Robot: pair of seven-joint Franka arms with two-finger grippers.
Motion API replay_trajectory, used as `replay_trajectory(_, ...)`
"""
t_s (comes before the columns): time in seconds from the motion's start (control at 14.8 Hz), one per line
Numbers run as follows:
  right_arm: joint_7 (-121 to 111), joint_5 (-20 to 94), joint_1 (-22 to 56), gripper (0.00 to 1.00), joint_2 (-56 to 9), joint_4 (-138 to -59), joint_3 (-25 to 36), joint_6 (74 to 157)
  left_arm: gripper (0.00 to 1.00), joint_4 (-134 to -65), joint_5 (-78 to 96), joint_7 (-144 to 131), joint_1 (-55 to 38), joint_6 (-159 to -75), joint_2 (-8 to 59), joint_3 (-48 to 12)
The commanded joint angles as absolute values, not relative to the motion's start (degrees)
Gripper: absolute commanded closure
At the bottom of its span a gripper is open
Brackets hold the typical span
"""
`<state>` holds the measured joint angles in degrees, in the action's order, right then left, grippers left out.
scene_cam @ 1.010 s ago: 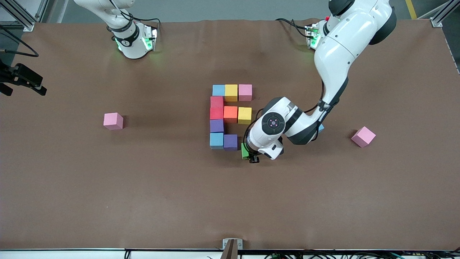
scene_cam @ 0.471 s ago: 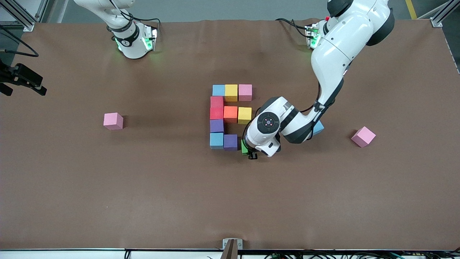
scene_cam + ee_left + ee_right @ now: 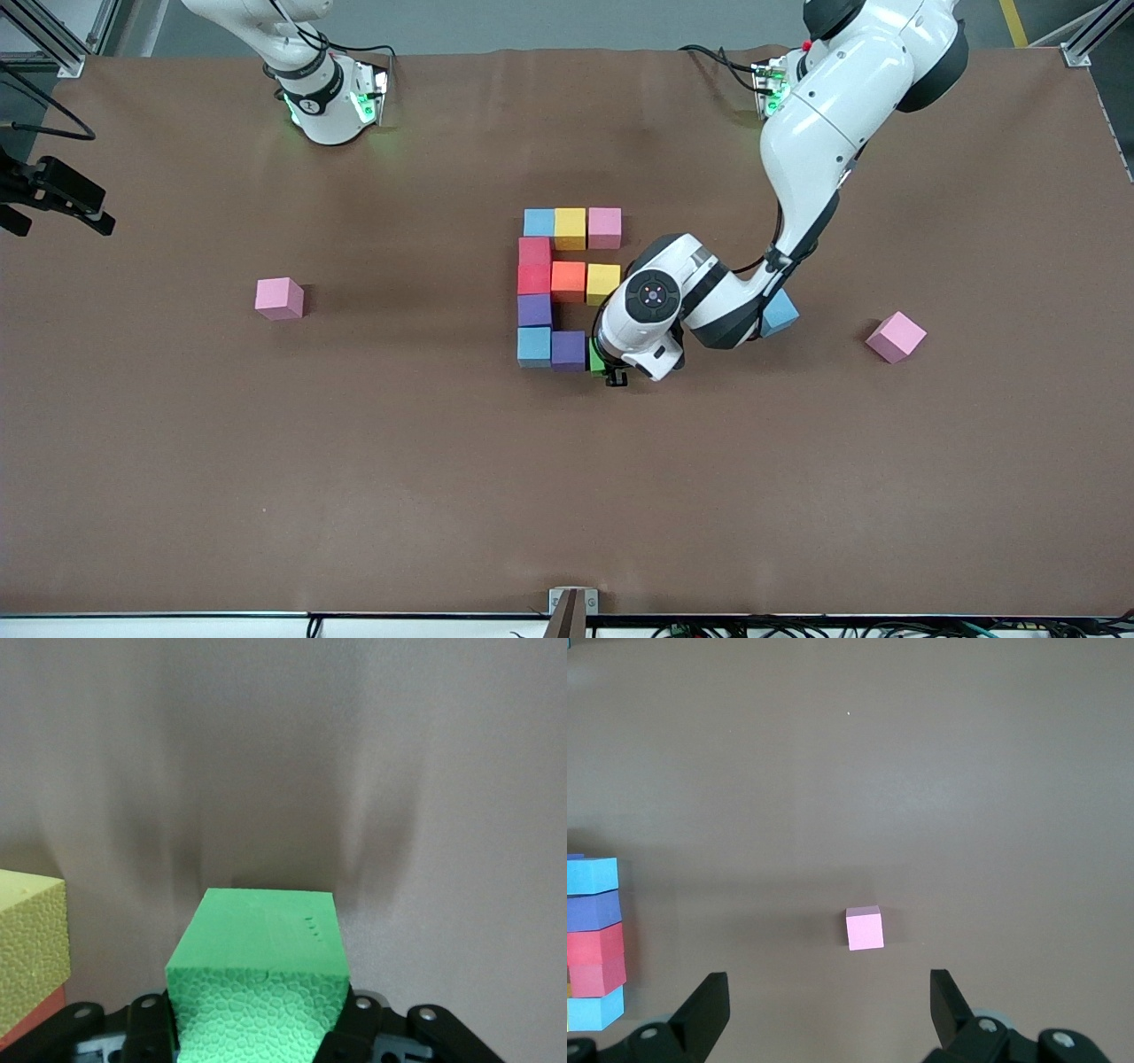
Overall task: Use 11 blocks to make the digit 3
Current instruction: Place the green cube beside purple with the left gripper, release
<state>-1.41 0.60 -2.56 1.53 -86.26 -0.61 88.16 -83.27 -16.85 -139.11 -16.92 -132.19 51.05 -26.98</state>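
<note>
The digit 3 (image 3: 567,288) lies mid-worktop, ten cubes placed, its long axis running from the robots' edge toward the front edge, rows pointing at the left arm's end. The left tool (image 3: 609,365) grips the green block (image 3: 596,356) beside the purple block (image 3: 568,349), finishing the nearest row. The right tool (image 3: 824,1005) waits, wide open and empty, above a stray pink cube (image 3: 865,928).

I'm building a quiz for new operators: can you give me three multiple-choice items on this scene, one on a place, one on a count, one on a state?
1. Where is the green block?
A. Beside the purple block in the row nearest the front camera
B. On the yellow block
C. At the table edge

2. How many pink blocks lie apart from the figure?
A. None
B. One
C. Two

3. What is the left claw doing?
A. Open over bare table
B. Shut on the green block
C. Shut on a pink block

Answers: 1 A, green shows next to purple; 2 C, one pink block toward the right arm's end, another toward the left arm's; 3 B, the left wrist view shows green between its fingers.
</note>
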Motion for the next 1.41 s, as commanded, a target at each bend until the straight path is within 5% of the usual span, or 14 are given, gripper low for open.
replay_trajectory(0.0, -1.32, 0.53, -3.16, 0.0, 1.67, -86.04, -1.05, 87.98, 0.86, -84.64, -17.93, -140.01, -17.31, -134.21, 50.45, -26.63)
replay_trajectory(0.47, -1.32, 0.53, -3.16, 0.0, 1.67, -86.04, -1.05, 87.98, 0.83, -84.9, -17.93, -140.01, -18.54, -134.38, 50.54, -26.63)
replay_trajectory(0.61, -1.32, 0.53, -3.16, 0.0, 1.67, -86.04, -1.05, 87.98, 0.66, -84.9, -17.84, -139.92, -18.37, -134.38, 50.54, -26.54)
replay_trajectory(0.88, -1.32, 0.61, -3.16, 0.0, 1.67, -86.04, -1.05, 88.07, 0.0, -84.64, -17.93, -138.78, -18.37, -134.47, 50.63, -26.63)
replay_trajectory(1.35, -1.32, 0.62, -3.25, 0.0, 1.67, -85.96, -1.05, 88.24, 0.0, -84.03, -17.93, -137.56, -17.49, -129.04, 44.05, -27.16)
